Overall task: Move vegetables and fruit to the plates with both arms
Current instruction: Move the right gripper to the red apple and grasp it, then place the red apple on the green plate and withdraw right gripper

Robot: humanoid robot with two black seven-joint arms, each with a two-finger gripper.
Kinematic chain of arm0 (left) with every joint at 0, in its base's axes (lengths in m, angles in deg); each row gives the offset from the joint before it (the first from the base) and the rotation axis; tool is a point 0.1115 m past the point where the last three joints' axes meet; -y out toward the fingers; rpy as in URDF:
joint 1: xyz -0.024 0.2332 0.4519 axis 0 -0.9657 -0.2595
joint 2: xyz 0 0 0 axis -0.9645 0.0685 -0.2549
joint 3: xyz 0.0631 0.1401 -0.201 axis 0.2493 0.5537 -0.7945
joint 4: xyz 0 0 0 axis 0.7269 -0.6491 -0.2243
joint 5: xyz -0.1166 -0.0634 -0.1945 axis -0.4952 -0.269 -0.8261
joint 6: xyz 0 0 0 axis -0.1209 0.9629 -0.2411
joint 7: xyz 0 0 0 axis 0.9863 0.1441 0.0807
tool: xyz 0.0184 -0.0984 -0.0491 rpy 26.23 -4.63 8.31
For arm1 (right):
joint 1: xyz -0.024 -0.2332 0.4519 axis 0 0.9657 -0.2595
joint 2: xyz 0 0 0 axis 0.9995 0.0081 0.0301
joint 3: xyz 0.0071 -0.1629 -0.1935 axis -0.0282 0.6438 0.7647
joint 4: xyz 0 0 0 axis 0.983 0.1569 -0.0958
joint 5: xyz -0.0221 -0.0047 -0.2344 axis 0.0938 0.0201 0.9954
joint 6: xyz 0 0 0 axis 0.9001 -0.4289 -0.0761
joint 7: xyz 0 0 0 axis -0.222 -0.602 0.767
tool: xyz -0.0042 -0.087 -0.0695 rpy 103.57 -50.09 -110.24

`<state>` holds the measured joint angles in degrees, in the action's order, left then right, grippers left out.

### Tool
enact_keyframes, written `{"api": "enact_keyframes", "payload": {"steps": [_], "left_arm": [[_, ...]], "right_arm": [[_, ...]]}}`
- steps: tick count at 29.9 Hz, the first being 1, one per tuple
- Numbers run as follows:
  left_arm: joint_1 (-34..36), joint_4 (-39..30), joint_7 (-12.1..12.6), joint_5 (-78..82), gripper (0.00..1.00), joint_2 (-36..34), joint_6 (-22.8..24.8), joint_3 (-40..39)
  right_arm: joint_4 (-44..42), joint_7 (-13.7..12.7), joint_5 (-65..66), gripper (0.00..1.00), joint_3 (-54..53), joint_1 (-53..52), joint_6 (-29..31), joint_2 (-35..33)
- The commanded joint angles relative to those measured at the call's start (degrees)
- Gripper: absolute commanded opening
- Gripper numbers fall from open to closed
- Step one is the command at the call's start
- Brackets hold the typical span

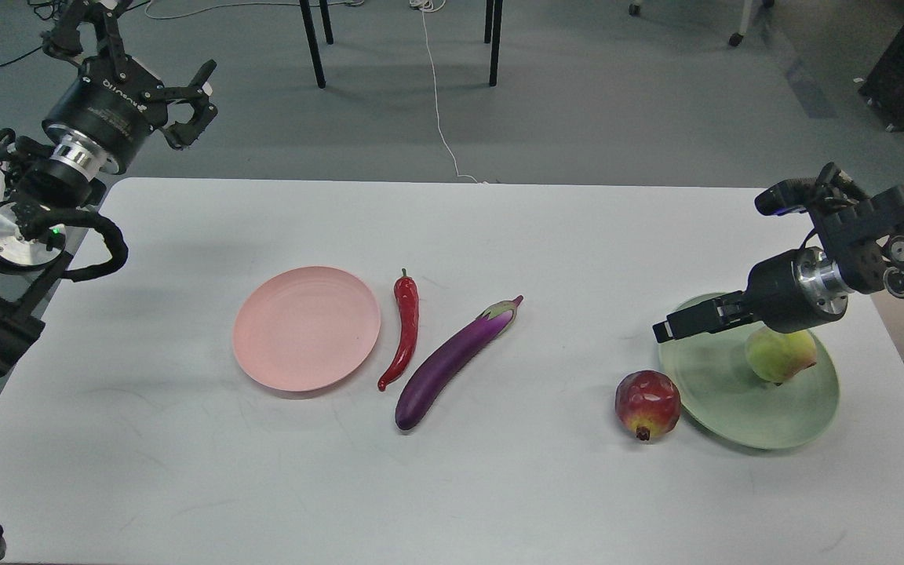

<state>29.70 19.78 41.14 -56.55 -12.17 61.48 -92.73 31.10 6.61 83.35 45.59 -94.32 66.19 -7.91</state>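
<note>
Right gripper (668, 329), closure indiscernible, hovers over pale green plastic plate (766, 428) bearing 1 yellow-green peach (779, 355); left gripper (185, 106), fingers spread and empty, waits far left, off the table.

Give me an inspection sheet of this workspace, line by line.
Surface: white table, faint scuffs.
Job's things: pink plate empty; chili and eggplant on the table beside it; peach-like fruit on the green plate; pomegranate on the table at that plate's left rim.
Clutter: nothing seen.
End effectors: left end effector open, raised beyond the table's corner; right end effector low over the green plate, state unclear.
Cables: white cable across the floor.
Surroundings: grey floor, black furniture legs.
</note>
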Motion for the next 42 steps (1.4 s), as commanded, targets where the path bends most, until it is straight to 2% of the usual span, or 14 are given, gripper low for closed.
{"api": "enact_keyframes", "payload": {"steps": [1, 7, 17, 19, 25, 27, 35, 42], "left_arm": [[0.0, 0.1, -0.1, 0.0, 0.98, -0.1, 0.0, 0.0], [0.0, 0.1, -0.1, -0.1, 0.98, -0.3, -0.1, 0.0], [-0.3, 0.2, -0.2, -0.1, 0.98, -1.3, 0.0, 0.0], [-0.4, 0.2, -0.2, -0.1, 0.98, -1.4, 0.0, 0.0], [-0.4, 0.2, -0.2, -0.1, 0.98, -1.3, 0.0, 0.0], [-0.5, 0.2, -0.2, -0.1, 0.98, -1.3, 0.0, 0.0], [-0.4, 0.2, -0.1, -0.1, 0.98, -1.4, 0.0, 0.0], [-0.2, 0.1, -0.1, -0.1, 0.98, -1.3, 0.0, 0.0]], "right_arm": [[0.0, 0.0, -1.5, 0.96, 0.4, 0.7, 0.0, 3.2], [-0.1, 0.0, -1.9, 0.96, 3.0, 1.2, 0.0, 8.2], [-0.2, -0.1, -1.1, 0.92, 5.2, 3.3, -0.1, 10.7], [-0.2, 0.0, -1.1, 0.89, 5.2, 3.4, -0.4, 10.7], [-0.2, 0.0, -0.9, 0.66, 5.1, 3.3, -0.8, 11.5], [-0.1, 0.1, -1.0, 0.62, 4.9, 2.9, -1.3, 11.5], [-0.4, 0.3, -0.7, 0.63, 4.4, -4.0, -1.6, 8.5], [-1.1, 0.1, 5.6, 0.64, 7.4, -4.4, -1.5, 3.3]]}}
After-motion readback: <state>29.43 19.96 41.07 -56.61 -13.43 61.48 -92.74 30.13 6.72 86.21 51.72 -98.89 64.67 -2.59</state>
